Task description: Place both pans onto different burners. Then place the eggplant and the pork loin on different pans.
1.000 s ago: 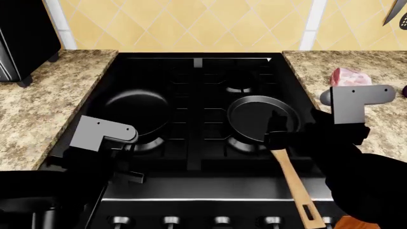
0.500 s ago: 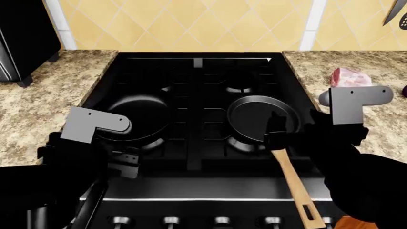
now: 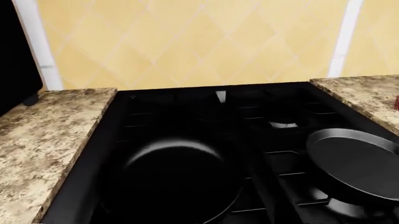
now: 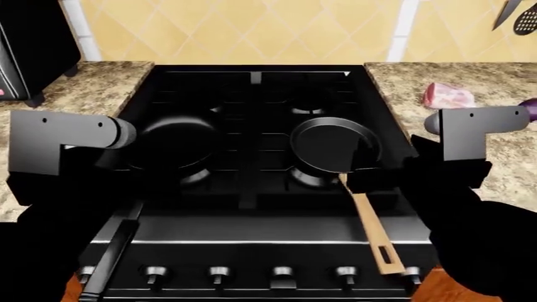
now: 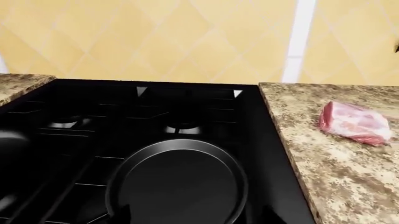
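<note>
Right gripper: dark, sits at the near rim of the shallow pan, by the root of the wooden handle. I cannot tell how far its jaws stand open, or whether they grip the handle; black on black. Left gripper: hidden behind its grey bracket and arm, state unknown.

Shallow pan rests on the front right burner, handle reaching out over the stove's front edge. Deep pan sits on the front left burner; its long black handle runs down past the knobs.

Pork lies on the right counter, well apart from both pans. Eggplant: a purple sliver at the head view's right edge, on the same counter, partly hidden by the right arm's bracket.
</note>
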`<state>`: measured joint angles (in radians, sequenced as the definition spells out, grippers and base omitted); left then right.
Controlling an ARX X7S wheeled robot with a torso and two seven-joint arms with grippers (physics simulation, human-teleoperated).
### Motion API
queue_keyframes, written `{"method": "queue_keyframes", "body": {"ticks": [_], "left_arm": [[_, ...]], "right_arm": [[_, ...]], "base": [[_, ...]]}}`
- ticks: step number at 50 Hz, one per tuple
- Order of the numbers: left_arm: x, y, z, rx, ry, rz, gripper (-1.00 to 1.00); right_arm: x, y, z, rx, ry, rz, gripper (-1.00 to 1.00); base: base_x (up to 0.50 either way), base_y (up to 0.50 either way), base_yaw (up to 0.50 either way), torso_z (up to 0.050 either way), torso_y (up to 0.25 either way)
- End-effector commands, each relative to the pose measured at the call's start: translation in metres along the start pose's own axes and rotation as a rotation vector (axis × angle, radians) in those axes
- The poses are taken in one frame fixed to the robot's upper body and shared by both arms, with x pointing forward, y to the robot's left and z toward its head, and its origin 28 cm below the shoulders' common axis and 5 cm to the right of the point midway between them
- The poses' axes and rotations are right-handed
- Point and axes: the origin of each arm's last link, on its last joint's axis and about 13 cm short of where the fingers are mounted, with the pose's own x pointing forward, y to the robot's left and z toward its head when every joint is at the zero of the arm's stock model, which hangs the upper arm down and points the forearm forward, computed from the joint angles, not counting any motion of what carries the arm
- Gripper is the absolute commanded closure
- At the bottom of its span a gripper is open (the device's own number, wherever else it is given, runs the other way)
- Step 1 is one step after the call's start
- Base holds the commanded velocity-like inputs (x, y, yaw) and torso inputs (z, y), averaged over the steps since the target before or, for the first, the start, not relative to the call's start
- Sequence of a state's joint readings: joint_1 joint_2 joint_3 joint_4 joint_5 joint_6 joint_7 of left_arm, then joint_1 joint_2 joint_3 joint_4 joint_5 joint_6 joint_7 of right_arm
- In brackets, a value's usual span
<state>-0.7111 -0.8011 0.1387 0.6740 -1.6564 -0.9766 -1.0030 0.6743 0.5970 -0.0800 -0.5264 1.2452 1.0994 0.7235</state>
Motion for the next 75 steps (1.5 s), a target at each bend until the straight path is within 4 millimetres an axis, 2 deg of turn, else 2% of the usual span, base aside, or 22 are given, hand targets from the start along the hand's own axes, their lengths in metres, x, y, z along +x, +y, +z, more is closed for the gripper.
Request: {"method": "queue_keyframes", "body": {"ticks": [1,46,75], "left_arm": [[-0.0063,-0.0014,0.0022,-0.044,-0.049,-0.018,-1.00],[-0.0033,-0.0015,0.0049,-0.057,-0.060,-0.010,-1.00],[-0.0016,0.0000,-0.0001,-0.079,-0.051,-0.007,-1.00]], "right_arm": [[-0.0014,-0.0012,0.0019,0.030,-0.020,-0.008,-1.00],[-0.0032,-0.0031,0.0029,0.035,-0.023,-0.011,-1.00],[-0.0030,-0.0033,0.0027,0.020,-0.016,-0.028,-1.00]], "base": [[0.00,-0.50,0.00,0.000,0.000],[0.00,-0.50,0.00,0.000,0.000],[0.00,-0.50,0.00,0.000,0.000]]}}
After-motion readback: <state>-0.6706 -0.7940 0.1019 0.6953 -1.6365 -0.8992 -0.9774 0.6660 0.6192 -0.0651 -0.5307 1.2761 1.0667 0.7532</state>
